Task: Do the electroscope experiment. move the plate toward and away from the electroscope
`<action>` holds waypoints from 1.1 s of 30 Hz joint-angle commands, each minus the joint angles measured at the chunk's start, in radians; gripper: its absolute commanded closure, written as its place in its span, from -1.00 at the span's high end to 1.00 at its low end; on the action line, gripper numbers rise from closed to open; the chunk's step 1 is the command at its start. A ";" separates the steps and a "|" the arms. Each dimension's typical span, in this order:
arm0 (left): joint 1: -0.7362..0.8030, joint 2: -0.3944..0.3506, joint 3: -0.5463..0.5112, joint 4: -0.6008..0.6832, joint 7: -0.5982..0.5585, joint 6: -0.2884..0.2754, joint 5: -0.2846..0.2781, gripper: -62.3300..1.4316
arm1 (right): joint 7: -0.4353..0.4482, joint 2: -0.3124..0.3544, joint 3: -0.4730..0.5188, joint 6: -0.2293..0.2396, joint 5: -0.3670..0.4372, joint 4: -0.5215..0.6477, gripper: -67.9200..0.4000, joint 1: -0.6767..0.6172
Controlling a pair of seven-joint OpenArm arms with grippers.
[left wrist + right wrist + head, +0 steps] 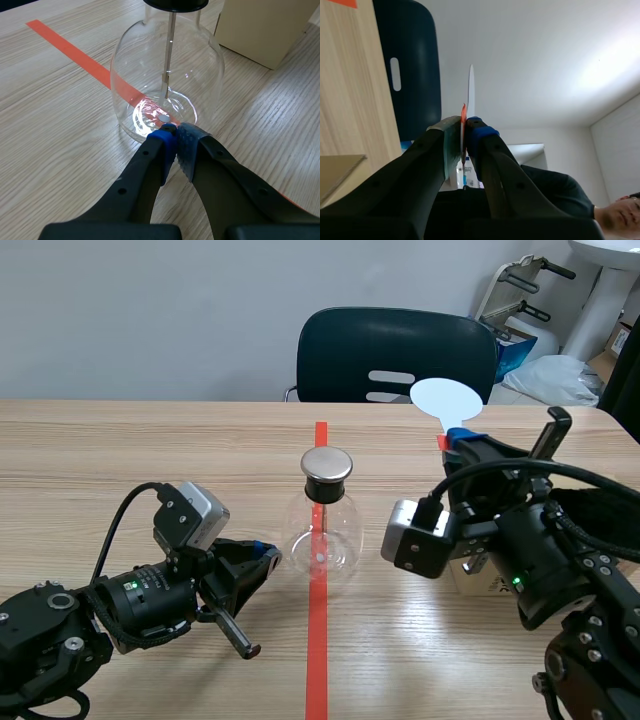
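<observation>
Low in the lower left of the scene view, the left arm (110, 605) lies close over the table (120, 450). The left gripper (268, 556) points toward the middle, its fingers (162, 150) pressed together on nothing, tips just beside the base of the electroscope (322, 525). At the right, the right arm (540, 570) is raised and the right gripper (460, 437) points about level toward the back, fingers (445, 145) clamped on the handle of the plate (446, 398). The pale round disc stands upright in the upper right of the middle, above and apart from the flask's metal cap (327, 464). The clear glass flask stands on the red tape line (317, 650), a thin rod (168, 55) hanging inside it from the cap. A beige box (265, 30) sits to the right of the flask, under the right arm.
</observation>
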 commanded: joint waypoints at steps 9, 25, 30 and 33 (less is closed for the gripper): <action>0.000 0.008 0.000 0.028 -0.006 -0.002 -0.004 -0.84 | 0.142 0.003 -0.001 0.013 0.014 0.039 -0.97 0.006; 0.000 0.008 0.000 0.028 -0.006 -0.002 -0.004 -0.84 | 0.379 0.002 -0.082 0.095 -0.005 0.038 -0.97 0.006; 0.000 0.008 0.000 0.028 -0.006 -0.002 -0.004 -0.84 | 0.380 0.002 -0.104 0.102 -0.016 0.038 -0.97 0.006; 0.000 0.008 0.000 0.028 -0.006 -0.002 -0.004 -0.84 | 0.380 0.002 -0.106 0.121 -0.038 0.038 -0.97 0.006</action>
